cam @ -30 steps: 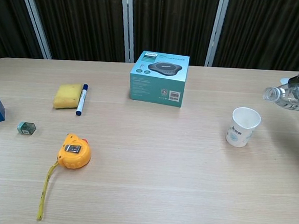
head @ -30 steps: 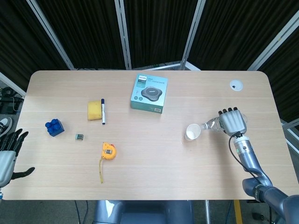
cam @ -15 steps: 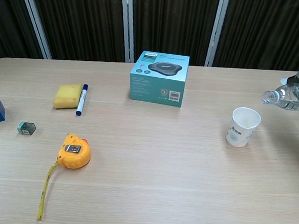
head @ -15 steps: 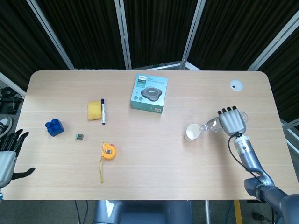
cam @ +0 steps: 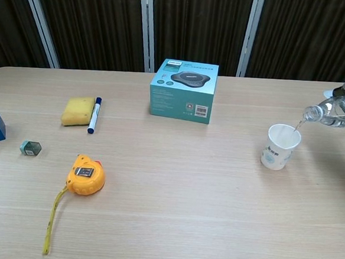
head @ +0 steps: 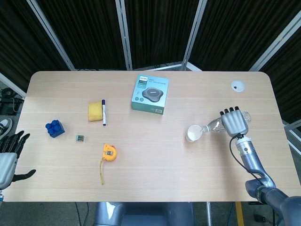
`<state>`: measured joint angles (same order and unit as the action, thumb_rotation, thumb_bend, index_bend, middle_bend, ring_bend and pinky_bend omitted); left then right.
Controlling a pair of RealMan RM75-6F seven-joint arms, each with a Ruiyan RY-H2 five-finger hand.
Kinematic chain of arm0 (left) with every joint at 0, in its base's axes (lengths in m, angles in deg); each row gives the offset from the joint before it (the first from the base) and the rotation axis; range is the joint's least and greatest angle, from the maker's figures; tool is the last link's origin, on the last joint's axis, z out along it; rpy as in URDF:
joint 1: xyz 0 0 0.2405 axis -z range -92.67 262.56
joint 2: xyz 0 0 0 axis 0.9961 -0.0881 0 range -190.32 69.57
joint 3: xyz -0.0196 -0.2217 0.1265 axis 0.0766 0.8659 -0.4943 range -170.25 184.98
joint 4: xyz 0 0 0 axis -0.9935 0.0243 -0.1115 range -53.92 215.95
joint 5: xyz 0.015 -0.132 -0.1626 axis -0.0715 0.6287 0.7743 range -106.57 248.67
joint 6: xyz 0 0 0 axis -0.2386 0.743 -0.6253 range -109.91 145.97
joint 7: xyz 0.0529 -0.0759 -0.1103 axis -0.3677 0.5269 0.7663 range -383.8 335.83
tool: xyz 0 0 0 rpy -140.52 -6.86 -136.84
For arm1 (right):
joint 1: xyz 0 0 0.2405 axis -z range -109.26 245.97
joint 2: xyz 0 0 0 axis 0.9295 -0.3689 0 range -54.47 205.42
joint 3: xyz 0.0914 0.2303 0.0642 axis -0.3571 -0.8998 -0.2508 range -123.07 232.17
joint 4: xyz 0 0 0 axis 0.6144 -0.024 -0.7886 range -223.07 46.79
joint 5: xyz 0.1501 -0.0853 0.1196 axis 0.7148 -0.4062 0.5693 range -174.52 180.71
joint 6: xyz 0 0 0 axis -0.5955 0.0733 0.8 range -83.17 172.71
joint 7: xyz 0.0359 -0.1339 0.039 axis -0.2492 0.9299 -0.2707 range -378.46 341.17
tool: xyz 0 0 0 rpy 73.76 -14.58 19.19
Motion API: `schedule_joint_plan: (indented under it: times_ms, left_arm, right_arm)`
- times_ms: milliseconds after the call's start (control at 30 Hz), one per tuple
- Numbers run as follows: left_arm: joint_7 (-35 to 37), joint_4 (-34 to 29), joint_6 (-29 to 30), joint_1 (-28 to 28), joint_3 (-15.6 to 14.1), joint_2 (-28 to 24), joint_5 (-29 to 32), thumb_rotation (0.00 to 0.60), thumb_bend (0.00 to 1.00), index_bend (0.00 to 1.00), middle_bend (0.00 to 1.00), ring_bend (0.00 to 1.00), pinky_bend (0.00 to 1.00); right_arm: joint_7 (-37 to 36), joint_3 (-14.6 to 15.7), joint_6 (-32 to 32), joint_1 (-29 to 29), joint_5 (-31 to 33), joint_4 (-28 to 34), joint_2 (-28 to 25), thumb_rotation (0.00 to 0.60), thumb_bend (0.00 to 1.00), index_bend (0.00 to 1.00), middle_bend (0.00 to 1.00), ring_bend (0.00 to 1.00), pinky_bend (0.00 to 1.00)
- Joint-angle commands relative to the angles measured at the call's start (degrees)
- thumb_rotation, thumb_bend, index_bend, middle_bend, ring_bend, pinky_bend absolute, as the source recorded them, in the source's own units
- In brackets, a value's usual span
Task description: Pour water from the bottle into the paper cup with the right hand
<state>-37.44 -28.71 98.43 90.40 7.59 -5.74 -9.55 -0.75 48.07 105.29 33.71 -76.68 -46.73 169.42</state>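
The right hand (head: 234, 123), clamped around the bottle (cam: 333, 113), has tipped it further, and water now streams into the paper cup (cam: 280, 146): pouring has begun.

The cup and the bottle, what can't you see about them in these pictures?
- Water level in the paper cup: chest view looks from the side and its wall hides it; head view is too small.
- The bottle: its back end is cut off by the chest view's right edge, and the right hand covers its middle in the head view.
- Print on the cup: too small to read.
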Motion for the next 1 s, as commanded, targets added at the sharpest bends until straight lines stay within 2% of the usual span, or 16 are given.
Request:
schedule_joint_plan:
  times_ms: [33,1000]
  left_arm:
    - [0.0,0.0,0.0,0.0,0.0,0.0,0.0,0.6,0.0,0.0,0.0,0.0,0.0]
    - [0.0,-0.2,-0.1,0.0,-0.2,-0.1,-0.2,0.6,0.0,0.0,0.0,0.0,0.0]
  right_arm:
    - [0.3,-0.1,-0.1,0.0,0.1,0.0,0.1,0.6,0.6,0.46,0.58,0.45,0.46]
    - [2.6,-1.9,-0.6,0.3,2.5,0.2,0.9,0.6,0.61,0.46,0.58,0.45,0.46]
